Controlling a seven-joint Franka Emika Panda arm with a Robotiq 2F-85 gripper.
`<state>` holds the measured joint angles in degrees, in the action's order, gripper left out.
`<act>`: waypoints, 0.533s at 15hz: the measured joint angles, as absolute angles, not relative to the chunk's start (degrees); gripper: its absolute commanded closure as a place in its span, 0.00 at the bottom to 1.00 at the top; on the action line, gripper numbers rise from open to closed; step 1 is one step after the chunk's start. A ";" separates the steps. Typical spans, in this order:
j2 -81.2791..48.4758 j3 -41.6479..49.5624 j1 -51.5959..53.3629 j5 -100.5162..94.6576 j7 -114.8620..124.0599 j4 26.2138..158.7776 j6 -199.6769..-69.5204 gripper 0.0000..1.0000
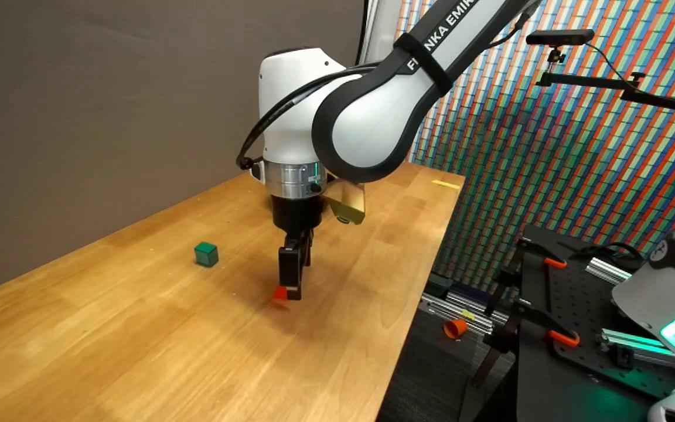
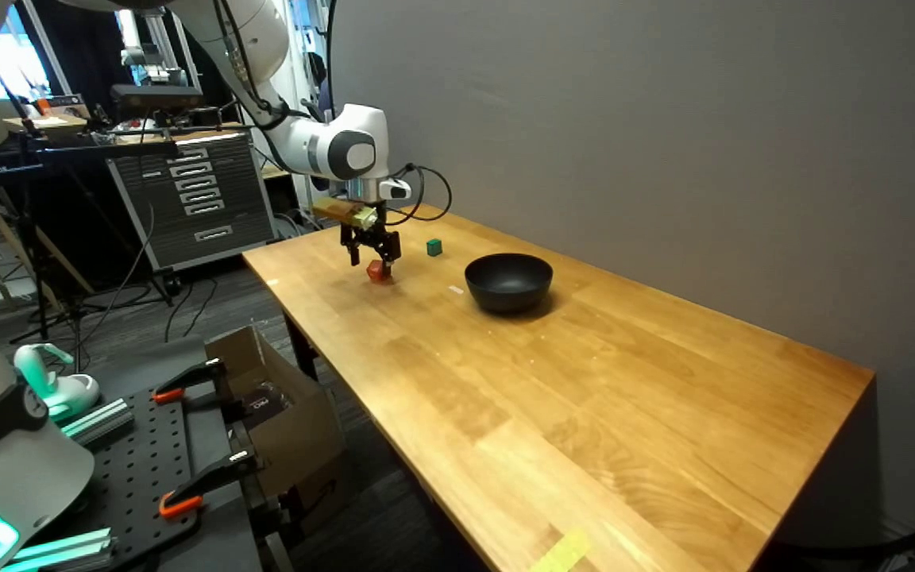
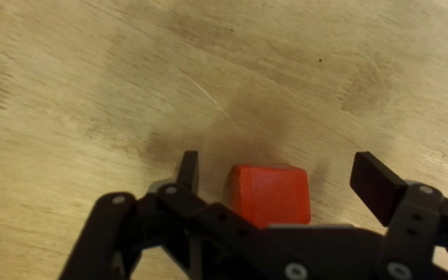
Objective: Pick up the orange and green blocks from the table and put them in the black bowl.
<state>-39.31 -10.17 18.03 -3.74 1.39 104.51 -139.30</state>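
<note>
The orange block, a red-orange cube, sits on the table; it shows in the wrist view (image 3: 276, 194) and in both exterior views (image 1: 280, 293) (image 2: 376, 272). My gripper (image 3: 282, 179) is open low around it, a finger on each side, with gaps between block and fingers; the left gap is narrower. The gripper also shows in both exterior views (image 1: 296, 281) (image 2: 371, 263). The green block (image 1: 206, 254) (image 2: 434, 247) stands on the table nearer the wall, apart from the gripper. The black bowl (image 2: 509, 292) stands upright on the table; the arm mostly hides it in an exterior view.
The wooden table (image 2: 624, 429) runs along a grey wall (image 2: 664, 159). A small white scrap (image 2: 456, 290) lies near the bowl. Yellow tape (image 2: 562, 552) marks a table end. A cardboard box (image 2: 299, 445) and an orange cup (image 1: 455, 328) are below the table.
</note>
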 measured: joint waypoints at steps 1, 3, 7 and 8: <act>-39.89 -9.79 18.45 -3.99 1.94 103.82 -139.36 0.00; -41.07 -8.89 19.27 -4.52 2.98 102.65 -139.85 0.25; -43.23 -6.63 20.97 -6.87 5.19 100.85 -141.65 0.51; -43.39 -6.21 21.32 -7.26 5.76 100.59 -141.77 0.57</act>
<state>-43.39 -6.21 21.32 -7.26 5.76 100.59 -141.77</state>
